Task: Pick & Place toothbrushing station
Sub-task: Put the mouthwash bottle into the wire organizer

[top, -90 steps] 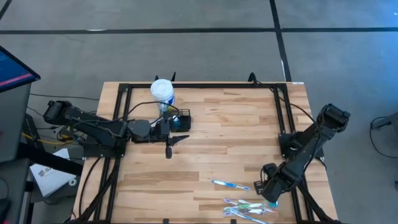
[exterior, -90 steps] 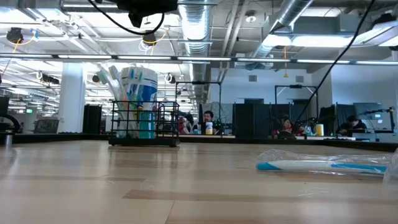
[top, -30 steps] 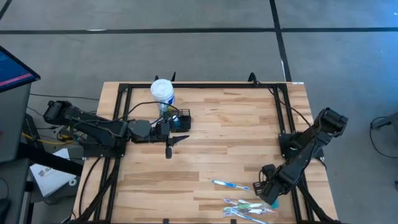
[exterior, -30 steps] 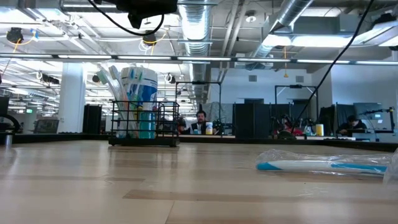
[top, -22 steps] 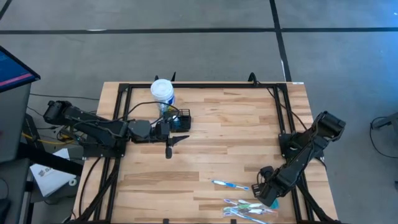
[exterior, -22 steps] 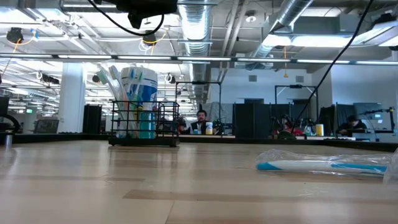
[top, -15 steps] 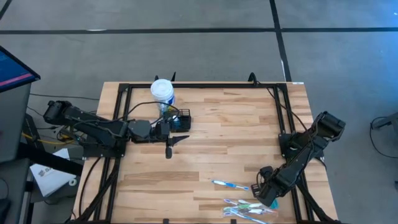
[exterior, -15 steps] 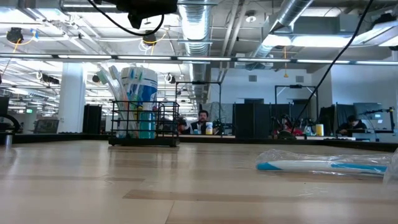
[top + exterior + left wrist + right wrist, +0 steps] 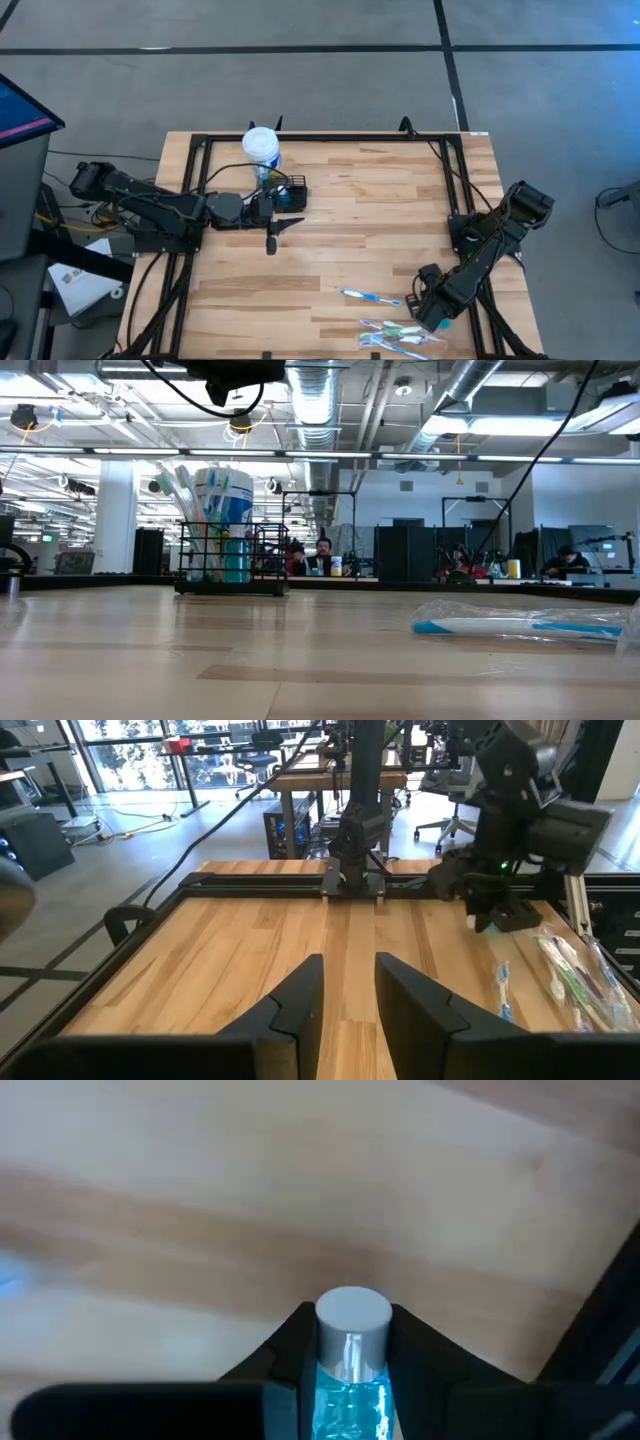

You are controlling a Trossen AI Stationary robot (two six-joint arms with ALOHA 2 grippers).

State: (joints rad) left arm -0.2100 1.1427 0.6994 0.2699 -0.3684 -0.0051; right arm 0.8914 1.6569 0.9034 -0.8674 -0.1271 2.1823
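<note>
The toothbrushing station (image 9: 286,192), a small black wire caddy, stands on the wooden surface (image 9: 360,220) just in front of a white blue-labelled tub (image 9: 261,148), the two almost touching. In the low view the caddy (image 9: 232,565) shows upright with toothbrush handles rising from it before the tub (image 9: 225,520).

The left tool (image 9: 277,228) is raised well above the surface just beside the caddy, on the side away from the tub. Its own wrist view shows its two dark fingers (image 9: 300,1010) standing apart with only bare wood between them, holding nothing.

The right tool (image 9: 418,302) is well apart from the caddy, at the surface's opposite corner, close to a loose blue toothbrush (image 9: 370,297) and a heap of wrapped toothbrushes (image 9: 400,335). In its wrist view the fingers (image 9: 290,1345) are pinched on a small clear-blue bottle with a grey cap (image 9: 352,1350), held above the wood. In the low view one wrapped toothbrush (image 9: 525,624) lies flat on the surface.

People sit at desks in the room far behind the caddy.
</note>
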